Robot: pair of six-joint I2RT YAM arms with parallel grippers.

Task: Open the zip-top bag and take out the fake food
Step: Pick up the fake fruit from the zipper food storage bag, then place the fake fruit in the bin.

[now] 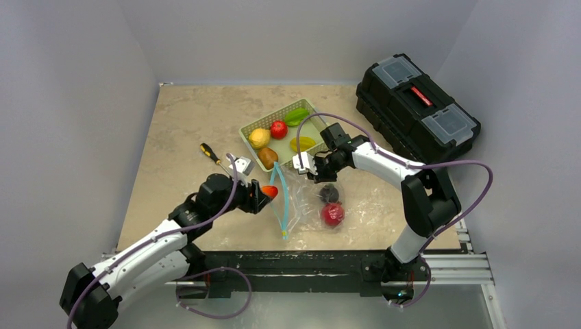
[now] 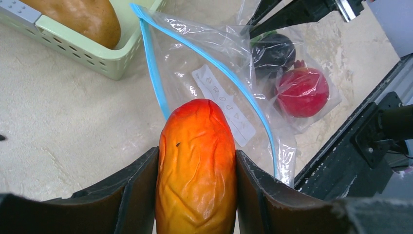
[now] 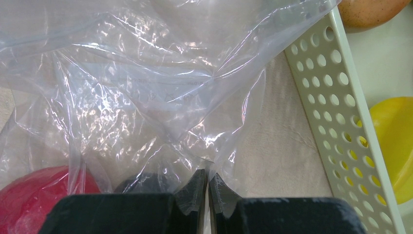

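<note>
The zip-top bag (image 1: 305,199) lies open on the table, its light-blue zipper strip (image 1: 279,205) on the left. A dark fruit (image 1: 329,193) and a red fruit (image 1: 333,214) lie inside. My left gripper (image 1: 264,194) is shut on an orange-red fruit (image 2: 197,165), held just outside the bag's mouth (image 2: 214,73). My right gripper (image 1: 306,166) is shut on the bag's far edge; in the right wrist view the fingertips (image 3: 208,183) pinch clear plastic (image 3: 146,97).
A green basket (image 1: 246,130) behind the bag holds a yellow (image 1: 260,138), red (image 1: 278,129), green (image 1: 297,116), yellow (image 1: 302,144) and brown (image 1: 268,157) piece. A screwdriver (image 1: 210,153) lies to its left. A black toolbox (image 1: 416,106) stands at the back right.
</note>
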